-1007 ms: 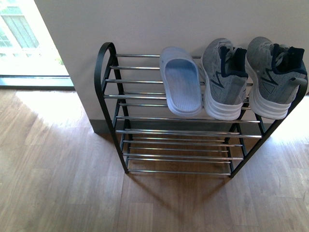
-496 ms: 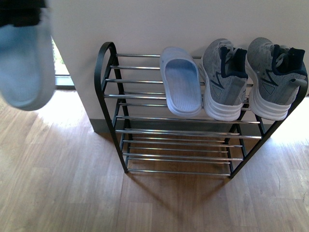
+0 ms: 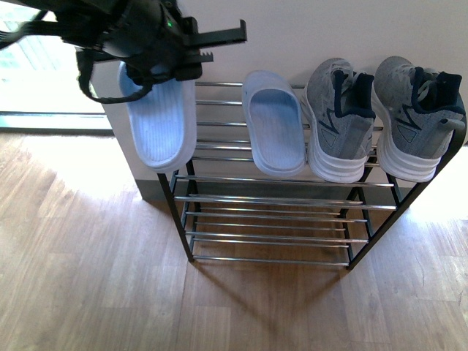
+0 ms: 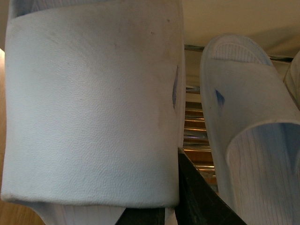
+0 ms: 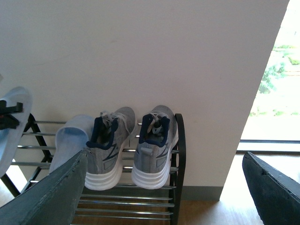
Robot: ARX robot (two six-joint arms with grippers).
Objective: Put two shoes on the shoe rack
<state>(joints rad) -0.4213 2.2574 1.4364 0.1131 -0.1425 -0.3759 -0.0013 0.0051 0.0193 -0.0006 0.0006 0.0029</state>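
Note:
Two grey knit sneakers [image 3: 338, 124] [image 3: 417, 121] stand side by side on the right end of the shoe rack's top tier [image 3: 270, 199]. They also show in the right wrist view [image 5: 110, 145] [image 5: 154, 145]. My left gripper [image 3: 157, 69] is shut on a light blue slipper [image 3: 161, 124] and holds it over the rack's left end. In the left wrist view that slipper [image 4: 93, 103] fills the left part of the frame, with a dark finger [image 4: 197, 197] beside it. My right gripper [image 5: 164, 197] is open and empty, back from the rack and facing it. It does not show in the front view.
A second light blue slipper [image 3: 274, 131] lies on the top tier, between the held slipper and the sneakers. The rack stands against a white wall [image 3: 292, 36] on a wood floor [image 3: 88, 278]. A bright window [image 3: 29, 66] is at the left.
My left arm came in from the left with the light blue slipper and moved right, to the rack's left end. The sneakers and the resting slipper have not moved.

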